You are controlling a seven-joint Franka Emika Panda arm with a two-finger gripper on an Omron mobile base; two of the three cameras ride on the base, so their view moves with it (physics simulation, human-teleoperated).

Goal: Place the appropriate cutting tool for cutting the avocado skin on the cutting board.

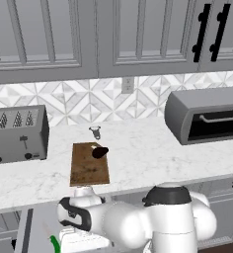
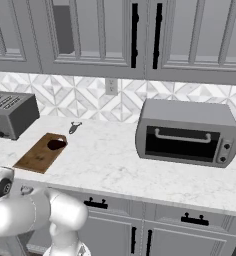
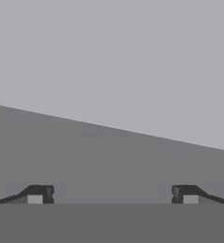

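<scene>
Green-handled knife lies low; avocado sits on cutting board.

The gripper hung low before the counter's front edge, fingertips spread wide. Just beside it lay the knife. Up and beyond it, the cutting board lay on the counter, the avocado on its far end. Farther back lay the metal utensil; the toaster stood to the left, the toaster oven well off to the right.
</scene>
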